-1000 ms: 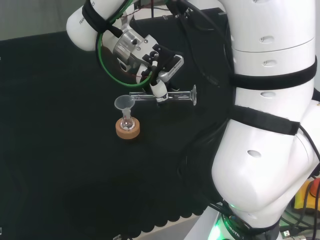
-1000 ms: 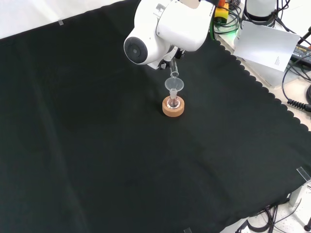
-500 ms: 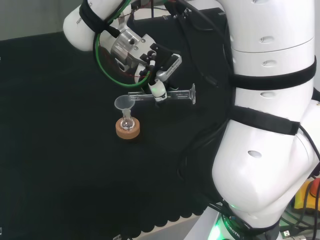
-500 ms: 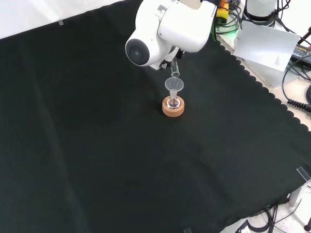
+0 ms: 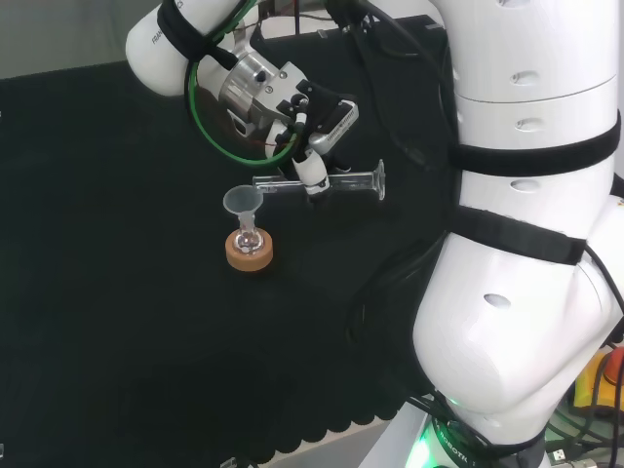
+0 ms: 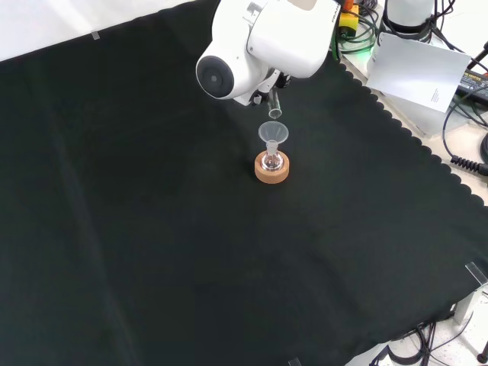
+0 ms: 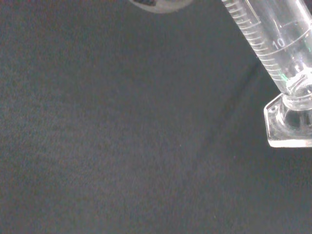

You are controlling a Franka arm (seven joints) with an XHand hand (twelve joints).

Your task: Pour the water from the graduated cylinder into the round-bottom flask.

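Observation:
A small round-bottom flask (image 5: 249, 240) sits in a cork ring stand (image 5: 249, 253) with a clear funnel (image 5: 242, 202) in its neck; the flask (image 6: 271, 161) and funnel (image 6: 274, 132) also show in the front view. The hand (image 5: 310, 127) is shut on a clear graduated cylinder (image 5: 331, 182), held about level above the cloth. The cylinder's mouth points at the funnel from the right in the head view and hangs a little above its rim. Its foot (image 5: 378, 180) points toward the arm. In the wrist view the cylinder (image 7: 273, 39) and its foot (image 7: 290, 122) are close up.
The arm's big white links (image 5: 526, 234) fill the right of the head view. In the front view a white link (image 6: 259, 42) stands in front of the hand. The scalloped cloth edge (image 6: 396, 126) runs at the right, with cables and a white sheet (image 6: 419, 72) beyond it.
The hand has kept the cylinder in about the same place; its mouth still stands a little above the funnel's rim. Flask and stand have stayed put.

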